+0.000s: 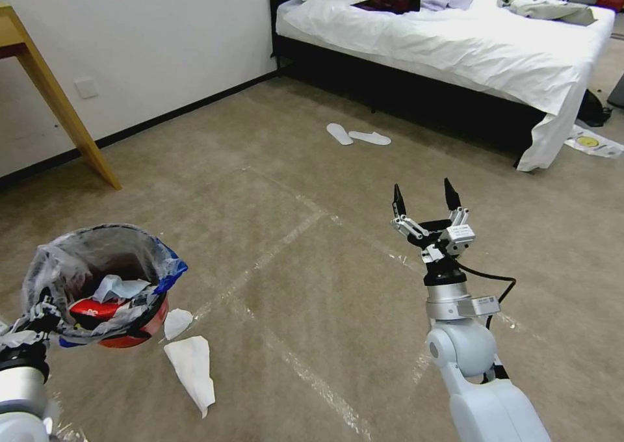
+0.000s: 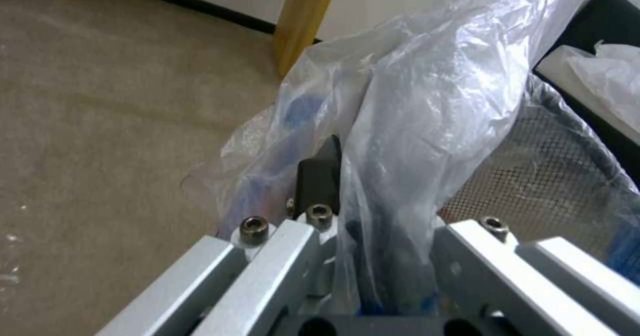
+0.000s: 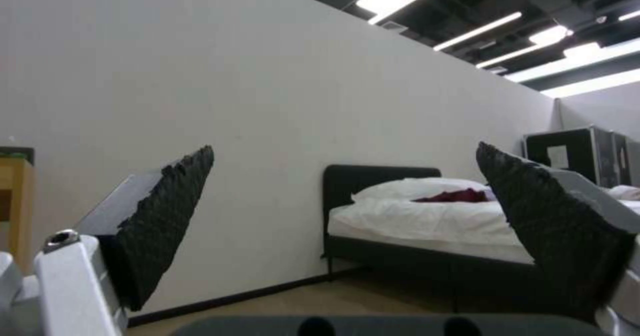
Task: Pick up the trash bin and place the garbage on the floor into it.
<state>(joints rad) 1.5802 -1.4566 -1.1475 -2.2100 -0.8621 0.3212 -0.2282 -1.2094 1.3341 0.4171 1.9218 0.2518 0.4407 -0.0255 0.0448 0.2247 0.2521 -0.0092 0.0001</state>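
The trash bin point(image 1: 133, 335), a small red bucket lined with a crinkled clear bag edged in blue, hangs above the floor point(image 1: 325, 169) at the lower left. My left gripper point(image 1: 34, 317) is shut on its rim and liner; in the left wrist view one black finger point(image 2: 320, 173) presses the plastic bag point(image 2: 427, 100). A red wrapper point(image 1: 97, 310) and a pale scrap lie inside. Two pieces of garbage, white tissues point(image 1: 176, 322) point(image 1: 193, 366), lie on the carpet just right of the bin. My right gripper point(image 1: 423, 198) point(image 3: 347, 196) is held up over the carpet, open and holding nothing.
A bed point(image 1: 468, 52) with white sheets stands at the back right, with a pair of white slippers point(image 1: 357, 135) before it. A wooden table leg point(image 1: 65, 114) slants down by the left wall. A white packet lies beside the bed's near right corner. Tape strips cross the carpet.
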